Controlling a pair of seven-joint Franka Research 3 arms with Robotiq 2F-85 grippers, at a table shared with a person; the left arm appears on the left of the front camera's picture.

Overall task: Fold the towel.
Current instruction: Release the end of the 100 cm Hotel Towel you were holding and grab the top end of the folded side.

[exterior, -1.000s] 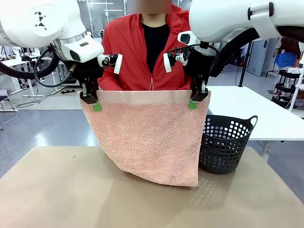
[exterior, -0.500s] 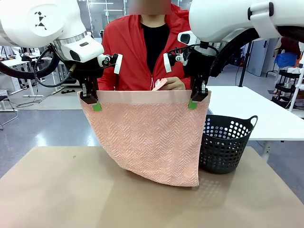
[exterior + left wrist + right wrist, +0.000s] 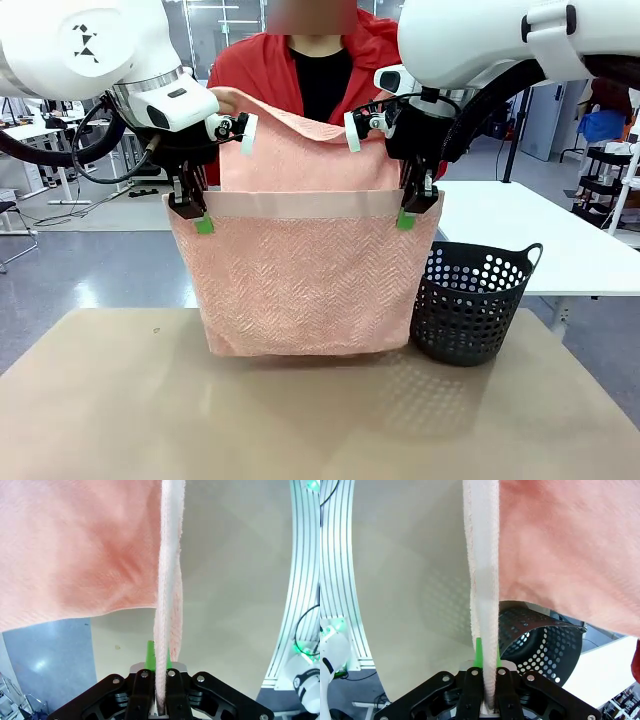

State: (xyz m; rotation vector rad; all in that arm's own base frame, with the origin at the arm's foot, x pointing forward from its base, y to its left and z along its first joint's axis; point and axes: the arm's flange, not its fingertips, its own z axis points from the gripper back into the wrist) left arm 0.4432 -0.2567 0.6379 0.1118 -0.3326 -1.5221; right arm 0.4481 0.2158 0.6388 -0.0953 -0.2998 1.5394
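- The towel (image 3: 300, 280) hangs in the air over the far half of the worktop (image 3: 300, 430), stretched flat between the two arms with its smooth band running along the top.
- The left gripper (image 3: 190, 208) is clamped on the towel's upper corner on its side. In the left wrist view the cloth edge runs straight down between the closed fingers.
- The right gripper (image 3: 415, 208) is clamped on the other upper corner in the same way, green pads pressed against the band.
- Behind the band, a second layer of the towel rises higher than the grippers, in front of the person (image 3: 320, 80) at the far edge. The cloth therefore hangs doubled, with a fold along the bottom.
- That bottom fold sits low over the worktop; I cannot tell whether it touches.
- The dark basket (image 3: 470, 305) stands near the worktop's right edge, just beside the towel.
- Judgement: a first halving is taking shape but is not finished. The raised edge has yet to meet the band, and the towel has yet to be laid down and folded smaller.
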